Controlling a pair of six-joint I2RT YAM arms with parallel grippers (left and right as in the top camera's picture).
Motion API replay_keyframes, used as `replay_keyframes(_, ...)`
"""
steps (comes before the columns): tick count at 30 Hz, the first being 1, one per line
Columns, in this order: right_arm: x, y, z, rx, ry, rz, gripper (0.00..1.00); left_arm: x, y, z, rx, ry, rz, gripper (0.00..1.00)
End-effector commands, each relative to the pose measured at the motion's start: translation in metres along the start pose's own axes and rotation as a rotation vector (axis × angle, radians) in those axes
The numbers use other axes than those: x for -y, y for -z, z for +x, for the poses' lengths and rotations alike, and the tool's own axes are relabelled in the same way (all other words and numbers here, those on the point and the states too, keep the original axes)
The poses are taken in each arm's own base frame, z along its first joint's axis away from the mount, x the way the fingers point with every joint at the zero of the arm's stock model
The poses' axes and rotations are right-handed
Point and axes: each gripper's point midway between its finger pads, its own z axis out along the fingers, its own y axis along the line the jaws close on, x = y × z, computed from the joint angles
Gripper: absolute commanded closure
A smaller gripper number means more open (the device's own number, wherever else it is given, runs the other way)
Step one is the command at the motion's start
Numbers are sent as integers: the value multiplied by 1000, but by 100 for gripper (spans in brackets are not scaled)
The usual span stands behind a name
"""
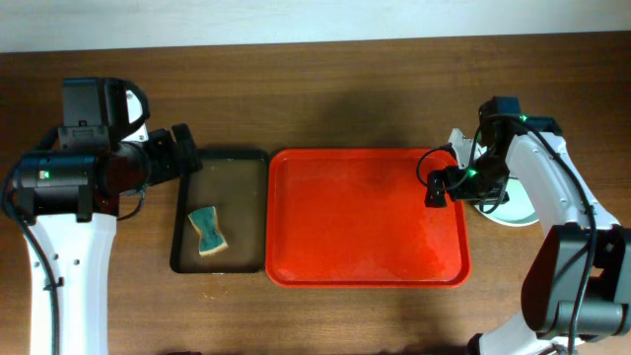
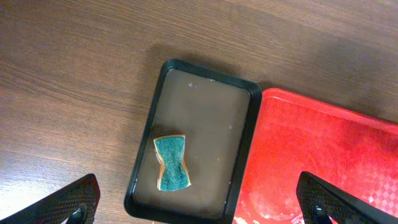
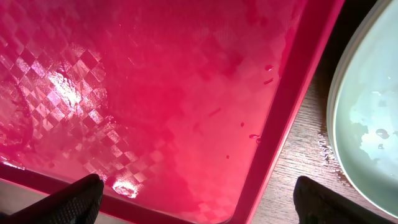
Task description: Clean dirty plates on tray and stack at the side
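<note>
The red tray (image 1: 365, 217) lies in the middle of the table with nothing on it; wet streaks show on it in the right wrist view (image 3: 155, 93) and the left wrist view (image 2: 323, 149). Pale mint plates (image 1: 516, 209) sit on the table just right of the tray, mostly hidden under my right arm; I cannot tell how many. The top plate (image 3: 367, 124) looks wet, with no red smear showing. My right gripper (image 1: 444, 170) is open and empty over the tray's right rim (image 3: 199, 208). My left gripper (image 1: 189, 151) is open and empty above the black tray's far left corner (image 2: 199, 208).
A narrower black tray (image 1: 232, 155) lies against the red tray's left side and shows in the left wrist view (image 2: 245, 143). A green and yellow sponge (image 1: 208, 230) lies in its front left part (image 2: 172, 163). Brown wooden tabletop surrounds both trays.
</note>
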Motion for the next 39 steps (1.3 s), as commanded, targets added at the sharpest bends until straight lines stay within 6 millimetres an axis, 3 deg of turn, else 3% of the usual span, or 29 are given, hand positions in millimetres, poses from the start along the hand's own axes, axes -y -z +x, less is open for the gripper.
replay_keyframes(1,2,-4,1,-15,11,11,2,2,5,-2,12,-8,10,1)
replay_keyframes(3,0,1,0,0,19,14,2,2,5,-2,12,-9,10,1)
replay_keyframes(5,-5,19,-1,61,36,26,2,2,5,-2,12,-9,10,1)
replay_keyframes(10,-29,113,8,385,110,90,2,2,5,-2,12,-9,10,1)
replay_keyframes(12,-43,159,25,552,148,122,2,2,5,-2,12,-8,10,1)
replay_keyframes(15,-60,205,54,738,191,159,2,2,5,-2,12,-9,10,1)
replay_keyframes(17,-73,237,84,890,225,188,2,2,5,-2,12,-8,10,1)
replay_keyframes(21,-100,273,136,1103,337,214,2,2,5,-2,12,-9,10,1)
replay_keyframes(25,-131,288,212,1378,517,132,2,2,5,-2,12,-9,10,1)
replay_keyframes(28,-129,280,225,1496,542,139,2,2,5,-2,12,-9,10,1)
replay_keyframes(31,-134,269,213,1603,589,114,2,2,5,-2,12,-8,10,1)
replay_keyframes(36,-151,294,169,1908,698,100,2,2,5,-2,12,-9,10,1)
replay_keyframes(39,-138,279,141,2001,651,140,1,2,5,-2,12,-8,10,1)
